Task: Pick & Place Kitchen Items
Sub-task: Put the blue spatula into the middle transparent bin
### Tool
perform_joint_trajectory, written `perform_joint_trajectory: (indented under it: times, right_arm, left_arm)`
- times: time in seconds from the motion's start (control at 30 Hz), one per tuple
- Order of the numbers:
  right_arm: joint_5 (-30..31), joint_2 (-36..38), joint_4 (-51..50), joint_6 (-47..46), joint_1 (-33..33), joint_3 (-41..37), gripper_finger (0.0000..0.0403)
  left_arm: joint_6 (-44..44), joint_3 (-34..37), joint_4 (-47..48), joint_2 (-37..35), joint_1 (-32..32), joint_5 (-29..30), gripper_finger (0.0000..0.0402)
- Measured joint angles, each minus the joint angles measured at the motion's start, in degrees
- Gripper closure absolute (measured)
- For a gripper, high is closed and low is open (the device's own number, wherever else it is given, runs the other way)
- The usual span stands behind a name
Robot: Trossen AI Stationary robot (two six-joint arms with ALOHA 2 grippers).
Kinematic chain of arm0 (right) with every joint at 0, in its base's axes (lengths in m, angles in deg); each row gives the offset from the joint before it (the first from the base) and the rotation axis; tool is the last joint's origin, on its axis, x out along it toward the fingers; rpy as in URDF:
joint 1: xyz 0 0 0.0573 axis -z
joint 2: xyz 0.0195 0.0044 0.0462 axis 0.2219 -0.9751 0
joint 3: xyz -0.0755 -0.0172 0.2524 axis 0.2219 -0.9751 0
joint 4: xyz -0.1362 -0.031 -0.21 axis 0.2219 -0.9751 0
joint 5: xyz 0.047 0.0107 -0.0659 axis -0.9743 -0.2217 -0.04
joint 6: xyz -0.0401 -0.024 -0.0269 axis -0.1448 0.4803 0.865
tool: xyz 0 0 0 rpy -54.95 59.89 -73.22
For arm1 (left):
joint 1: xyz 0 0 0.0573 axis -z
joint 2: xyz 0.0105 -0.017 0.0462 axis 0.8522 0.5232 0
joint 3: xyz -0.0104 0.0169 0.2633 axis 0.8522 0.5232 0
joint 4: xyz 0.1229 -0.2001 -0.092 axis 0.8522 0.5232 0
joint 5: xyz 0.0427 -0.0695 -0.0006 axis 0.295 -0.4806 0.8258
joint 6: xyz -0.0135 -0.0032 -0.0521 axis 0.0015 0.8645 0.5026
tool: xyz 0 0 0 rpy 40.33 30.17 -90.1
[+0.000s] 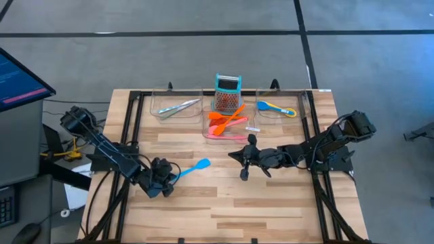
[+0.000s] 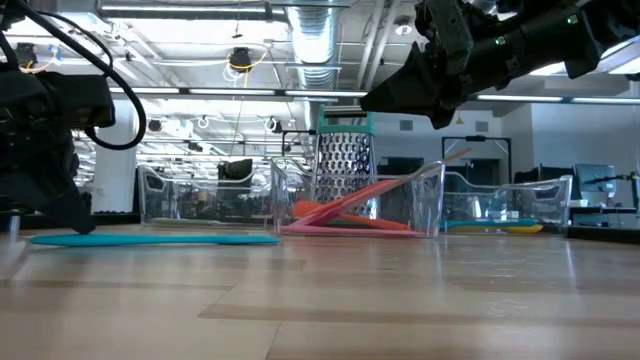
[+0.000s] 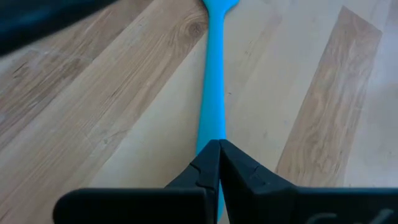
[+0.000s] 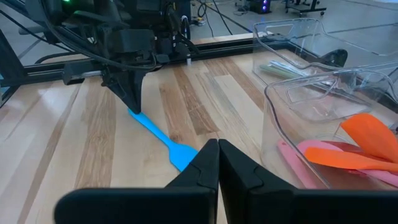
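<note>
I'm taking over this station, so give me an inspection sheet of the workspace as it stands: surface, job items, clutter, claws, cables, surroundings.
Surface: wooden table, bare at the near side.
Job's things: blue spatula flat on the table; metal tongs in the left tray; orange and pink utensils in the middle tray; blue and yellow utensil in the right tray.
Clutter: grater standing at the middle tray.
Claws: left claw shut, empty, just above the blue spatula's handle end; right claw shut, empty, raised above the table.
Cables: yellow cable beside the left arm's base.
Surroundings: monitor at left; grey floor.
</note>
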Motion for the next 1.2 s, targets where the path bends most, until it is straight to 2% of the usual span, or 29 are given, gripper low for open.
perform_joint_trajectory:
  times: [0.4, 0.57, 0.77, 1.0, 1.2]
  right_arm:
    - [-1.94, 0.0, 0.21, 0.0, -0.04, 0.0, 0.0403]
    - [-5.53, -0.53, 1.97, -0.02, -0.07, 0.23, 0.0403]
    - [-8.5, -11.48, 2.07, 1.39, 0.34, 7.25, 0.0403]
    - [-10.85, -25.94, -0.5, 12.03, 1.56, 19.95, 0.0403]
    - [-10.95, -31.55, -15.32, 18.49, 1.51, 29.94, 0.0403]
  left_arm:
    - [0.17, 0.06, 0.61, 0.04, -0.01, -0.24, 0.04]
    - [2.05, 1.74, -0.13, -0.01, 0.01, -0.15, 0.04]
    - [3.03, 3.27, -3.0, -0.07, 0.03, 0.27, 0.04]
    - [1.6, 3.37, -3.61, 0.0, 0.01, 0.2, 0.04]
    - [1.53, 3.54, -4.01, 0.01, 0.01, 0.07, 0.04]
